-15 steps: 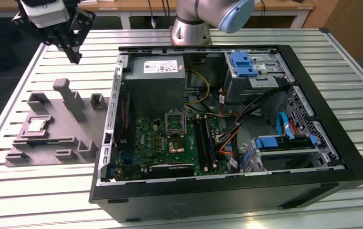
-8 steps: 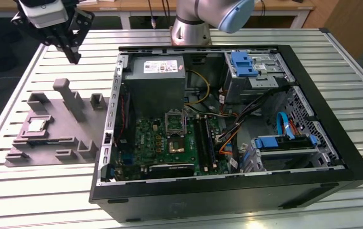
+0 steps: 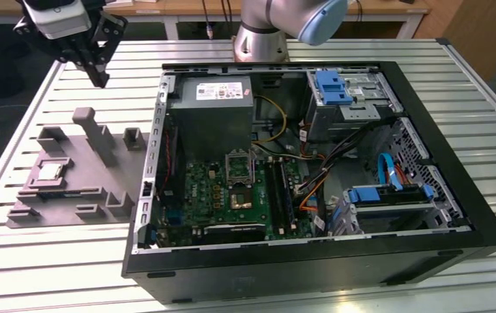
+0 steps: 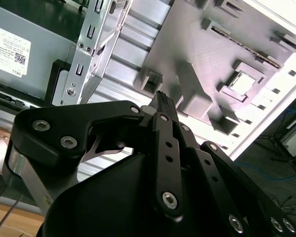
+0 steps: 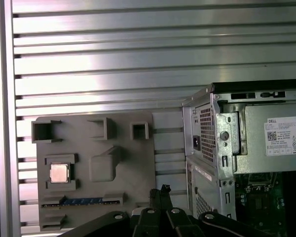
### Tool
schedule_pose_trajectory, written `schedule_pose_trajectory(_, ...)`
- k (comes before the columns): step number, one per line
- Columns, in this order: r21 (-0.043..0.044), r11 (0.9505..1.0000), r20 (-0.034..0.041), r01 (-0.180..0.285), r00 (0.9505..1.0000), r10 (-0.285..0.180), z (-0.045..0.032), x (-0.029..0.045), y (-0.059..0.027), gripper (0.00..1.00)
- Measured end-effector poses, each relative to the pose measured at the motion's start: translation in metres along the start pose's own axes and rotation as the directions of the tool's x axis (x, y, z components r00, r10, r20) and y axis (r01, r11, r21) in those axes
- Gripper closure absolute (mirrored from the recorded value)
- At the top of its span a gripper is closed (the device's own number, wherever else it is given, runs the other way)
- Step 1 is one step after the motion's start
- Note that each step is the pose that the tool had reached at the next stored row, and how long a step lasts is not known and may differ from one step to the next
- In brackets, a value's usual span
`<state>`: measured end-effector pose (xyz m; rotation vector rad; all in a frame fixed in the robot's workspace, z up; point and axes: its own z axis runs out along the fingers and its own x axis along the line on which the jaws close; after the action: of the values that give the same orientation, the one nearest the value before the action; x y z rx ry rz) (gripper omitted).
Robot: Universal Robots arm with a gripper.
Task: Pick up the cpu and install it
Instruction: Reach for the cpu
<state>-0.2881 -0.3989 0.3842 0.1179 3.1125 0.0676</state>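
Observation:
The cpu (image 3: pixel 50 171) is a small silvery square with a pale rim, lying flat in a recess of the grey fixture plate (image 3: pixel 67 197) at the exterior view's left. Both wrist views show the cpu (image 5: pixel 58 173) (image 4: pixel 242 83) too. My gripper (image 3: pixel 100 81) hangs high above the table, beyond the plate's far end and well away from the cpu. Its black fingers (image 4: pixel 163 101) are pressed together with nothing between them, and their tips (image 5: pixel 164 188) hang off the fixture plate (image 5: pixel 133 170). Inside the open black computer case (image 3: pixel 482 228), the silver socket frame (image 3: pixel 239 166) sits on the green motherboard (image 3: pixel 204 192).
Grey blocks and posts (image 3: pixel 100 134) rise from the fixture plate. The case holds a grey power supply (image 3: pixel 217 111), cables and blue-clipped drive bays (image 3: pixel 387 195). Its metal side wall (image 5: pixel 217 143) stands close to the plate. All this rests on a slatted aluminium table (image 3: pixel 39 261). The arm's base (image 3: pixel 261 39) is behind the case.

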Motion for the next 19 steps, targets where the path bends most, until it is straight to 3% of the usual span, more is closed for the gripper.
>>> schedule_pose_trajectory(19,0.0000,1.0000,0.0000,0.000,1.0000,0.000,0.0007,0.0054,-0.0004,0.89)
